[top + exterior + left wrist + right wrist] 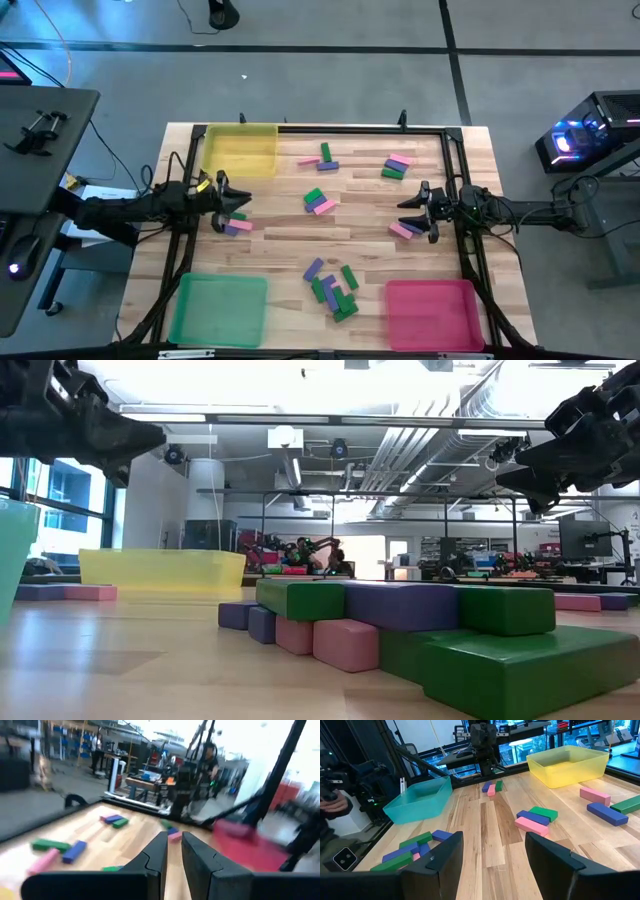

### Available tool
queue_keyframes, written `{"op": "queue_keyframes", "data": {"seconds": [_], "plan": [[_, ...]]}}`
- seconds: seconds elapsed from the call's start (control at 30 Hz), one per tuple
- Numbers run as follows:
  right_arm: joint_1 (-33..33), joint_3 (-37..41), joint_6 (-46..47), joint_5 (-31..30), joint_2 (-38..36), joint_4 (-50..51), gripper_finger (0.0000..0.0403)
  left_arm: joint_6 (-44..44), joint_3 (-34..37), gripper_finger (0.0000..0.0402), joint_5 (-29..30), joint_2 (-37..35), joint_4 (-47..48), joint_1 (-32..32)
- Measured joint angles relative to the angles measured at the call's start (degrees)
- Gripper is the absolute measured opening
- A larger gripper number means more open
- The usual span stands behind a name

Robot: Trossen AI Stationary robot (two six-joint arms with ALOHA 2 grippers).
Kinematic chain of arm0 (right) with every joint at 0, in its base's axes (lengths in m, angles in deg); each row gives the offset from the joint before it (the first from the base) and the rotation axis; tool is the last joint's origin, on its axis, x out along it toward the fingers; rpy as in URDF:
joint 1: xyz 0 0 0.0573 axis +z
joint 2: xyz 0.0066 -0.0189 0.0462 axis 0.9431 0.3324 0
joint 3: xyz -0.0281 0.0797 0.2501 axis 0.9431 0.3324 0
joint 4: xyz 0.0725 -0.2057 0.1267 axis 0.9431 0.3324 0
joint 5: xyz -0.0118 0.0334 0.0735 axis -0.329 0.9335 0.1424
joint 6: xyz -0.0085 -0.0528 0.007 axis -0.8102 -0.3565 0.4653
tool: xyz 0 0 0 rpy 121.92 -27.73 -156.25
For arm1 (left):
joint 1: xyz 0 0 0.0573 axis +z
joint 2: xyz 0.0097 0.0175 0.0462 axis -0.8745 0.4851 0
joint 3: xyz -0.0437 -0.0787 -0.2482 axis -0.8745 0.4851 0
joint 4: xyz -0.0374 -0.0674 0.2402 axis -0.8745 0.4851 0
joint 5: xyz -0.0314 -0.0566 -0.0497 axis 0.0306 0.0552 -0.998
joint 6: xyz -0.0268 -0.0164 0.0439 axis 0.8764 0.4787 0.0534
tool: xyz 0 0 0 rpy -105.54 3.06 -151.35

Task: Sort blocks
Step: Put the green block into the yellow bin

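Blocks (320, 201): green, pink and purple-blue bars, scattered loose over wooden table (280, 235). Largest heap (333, 286) near front edge, between green tray (219, 309) and pink-red tray (433, 312). Trio at centre; smaller groups toward far edge, one (326, 158) right of yellow tray (240, 150), another (396, 166) farther right.
Left gripper (222, 204): at left side, below yellow tray, just beside pink-and-purple pair (238, 226); fingers (159, 856) nearly pressed together, narrow slot between, nothing seen pinched.
Right gripper (418, 212): at right side, just beside another pink-and-purple pair (403, 230); fingers (449, 856) spread wide, empty.
Contact between either gripper and nearby blocks: possibly none, hard to tell from above.
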Motion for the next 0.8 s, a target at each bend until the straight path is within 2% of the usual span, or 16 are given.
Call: {"op": "queue_keyframes", "data": {"seconds": [0.13,0.37,0.47,0.63,0.8], "plan": [[0.0,0.0,0.0,0.0,0.0,0.0,0.0199,8.8,0.0,0.0044,0.1,0.0,-2.8,0.0],[0.0,0.0,0.0,0.0,0.0,0.0,0.0199,7.4,0.0,0.0044,0.2,0.5,-9.9,-0.1],[0.0,0.0,0.0,0.0,0.0,0.0,0.0199,4.3,0.0,0.0044,-2.3,2.2,-15.2,-0.3],[0.0,0.0,0.0,0.0,0.0,0.0,0.0199,0.3,0.0,0.0042,-2.6,8.9,-23.7,-3.5],[0.0,0.0,0.0,0.0,0.0,0.0,0.0199,-2.9,-2.7,0.0021,3.9,18.8,-26.8,-8.8]]}}
